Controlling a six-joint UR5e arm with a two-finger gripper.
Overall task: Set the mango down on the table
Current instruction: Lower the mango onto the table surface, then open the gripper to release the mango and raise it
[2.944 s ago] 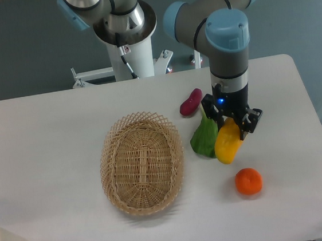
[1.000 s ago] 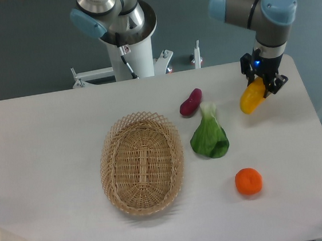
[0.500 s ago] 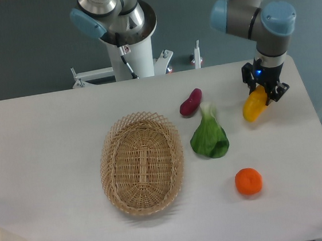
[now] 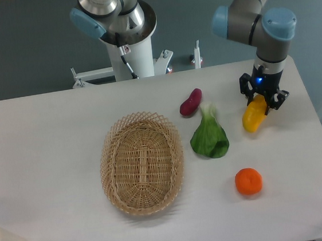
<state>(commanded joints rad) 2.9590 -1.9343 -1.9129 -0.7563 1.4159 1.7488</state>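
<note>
As the gripper (image 4: 264, 97) has sunk lower at right, still clamping the mango (image 4: 254, 116); surface (image 4: 47, 138) contact near, release pending.

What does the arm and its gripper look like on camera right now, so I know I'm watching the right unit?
The arm is made of grey metallic tube sections with light blue round caps at the joints. The gripper is black, with two short fingers, and a small blue light glows on its body just below the wrist. A thin black cable runs down the white mounting post behind the table.
</note>
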